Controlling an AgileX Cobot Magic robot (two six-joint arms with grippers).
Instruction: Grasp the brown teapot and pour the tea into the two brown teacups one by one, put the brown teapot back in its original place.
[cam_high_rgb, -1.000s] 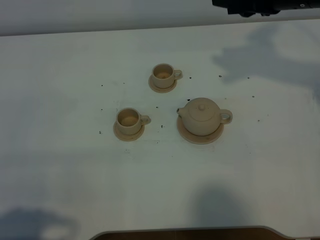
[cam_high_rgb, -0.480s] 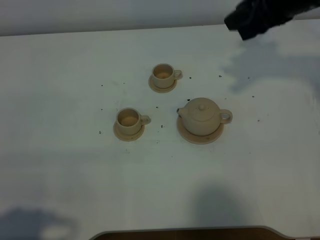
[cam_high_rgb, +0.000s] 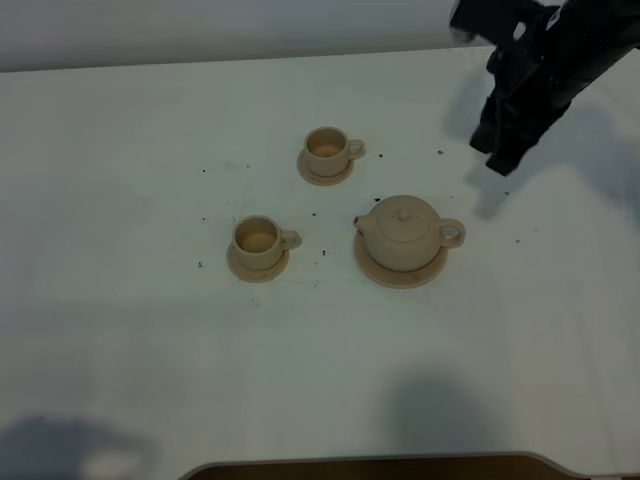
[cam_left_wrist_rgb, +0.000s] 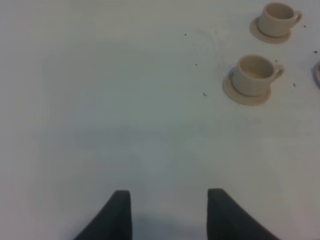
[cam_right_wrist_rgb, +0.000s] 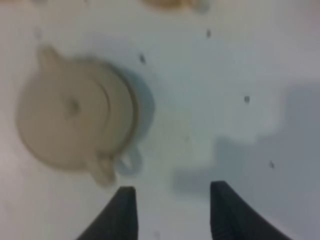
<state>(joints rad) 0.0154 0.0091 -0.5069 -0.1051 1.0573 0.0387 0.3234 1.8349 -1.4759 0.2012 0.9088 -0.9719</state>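
Approach phase, nothing grasped yet. Right gripper hangs above the table, beyond and to the right of the brown teapot, clearly apart from it. Its fingers are spread wide with nothing between them in the wrist view. Teapot sits upright, lid on, on its wide saucer, with the ring handle facing the right arm and the spout facing the cups. Both teacups are on their small saucers to the left, the far teacup and the near teacup, each well clear of the pot. Left gripper is also spread and empty over bare table, cups off to one side of it. Next move, as I judge it: bring the right claw down to the handle, one finger on each side of the ring, and square up before closing. Wrist view is blurred, so slow down. Squeeze firmly, lift straight up so the saucer stays put, and keep the pot level until it is over a cup, since the lid may be loose.
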